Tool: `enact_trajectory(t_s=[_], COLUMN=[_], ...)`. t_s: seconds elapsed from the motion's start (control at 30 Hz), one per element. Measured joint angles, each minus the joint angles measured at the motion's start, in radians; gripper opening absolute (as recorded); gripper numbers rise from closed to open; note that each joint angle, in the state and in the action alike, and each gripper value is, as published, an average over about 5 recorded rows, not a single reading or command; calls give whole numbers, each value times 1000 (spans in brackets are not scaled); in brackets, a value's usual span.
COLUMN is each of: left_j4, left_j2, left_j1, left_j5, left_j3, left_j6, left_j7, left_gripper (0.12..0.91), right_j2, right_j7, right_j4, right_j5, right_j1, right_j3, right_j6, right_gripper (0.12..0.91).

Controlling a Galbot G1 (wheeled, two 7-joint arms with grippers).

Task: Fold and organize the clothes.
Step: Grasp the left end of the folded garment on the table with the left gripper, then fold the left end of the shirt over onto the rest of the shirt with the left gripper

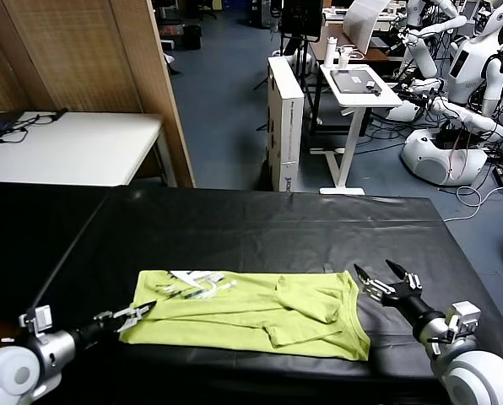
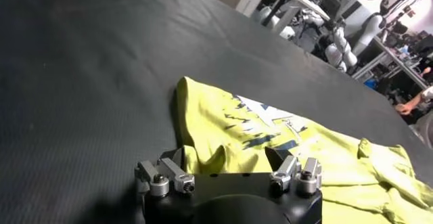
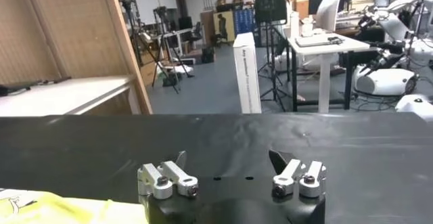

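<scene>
The T-shirt (image 1: 260, 314) is folded over itself, hiding its lower layers and one sleeve. In the right wrist view only a yellow sliver (image 3: 47, 210) shows, cut off at the edge. The print (image 2: 264, 122) near the collar is too small to read. Both arms run out of view.

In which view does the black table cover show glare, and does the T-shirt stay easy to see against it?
Head view: soft sheen streaks on the black table cover; the lime T-shirt stands out sharply between the left gripper and right gripper. Left wrist view: broad pale glare across the cover, shirt still clear. Right wrist view: faint sheen, only a corner of the shirt shows.
</scene>
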Motion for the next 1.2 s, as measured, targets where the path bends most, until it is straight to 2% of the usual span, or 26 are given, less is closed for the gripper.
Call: enact_trajectory(t_s=[0.13, 0.37, 0.47, 0.57, 0.73, 0.83, 1.0, 1.2], left_j4=[3, -4, -9, -13, -24, -31, -52, -89], left_j2=[3, 3, 2, -1, -12, -7, 20, 29], left_j1=[1, 6, 6, 6, 8, 14, 46, 89], left_j5=[0, 0, 0, -3, 24, 86, 232, 323], left_j3=[0, 2, 1, -3, -21, -45, -112, -203], left_j6=[1, 6, 6, 6, 4, 4, -2, -52], left_j7=[-3, -6, -8, -21, -62, -76, -72, -96], left_gripper=[720, 298, 202, 188, 188, 188, 188, 188], right_j2=[4, 10, 12, 14, 19, 26, 38, 48], right_j7=[-1, -2, -1, 3, 9, 10, 11, 13], right_j4=[0, 0, -1, -3, -14, -25, -39, -44], right_j5=[-6, -14, -17, -20, -35, -45, -64, -84], right_j1=[1, 4, 5, 9, 19, 28, 42, 46], right_j3=[-4, -11, -13, -14, -17, -26, -46, -57], right_j6=[0, 0, 0, 0, 0, -1, -1, 1], right_gripper=[907, 907, 907, 907, 907, 907, 907, 907])
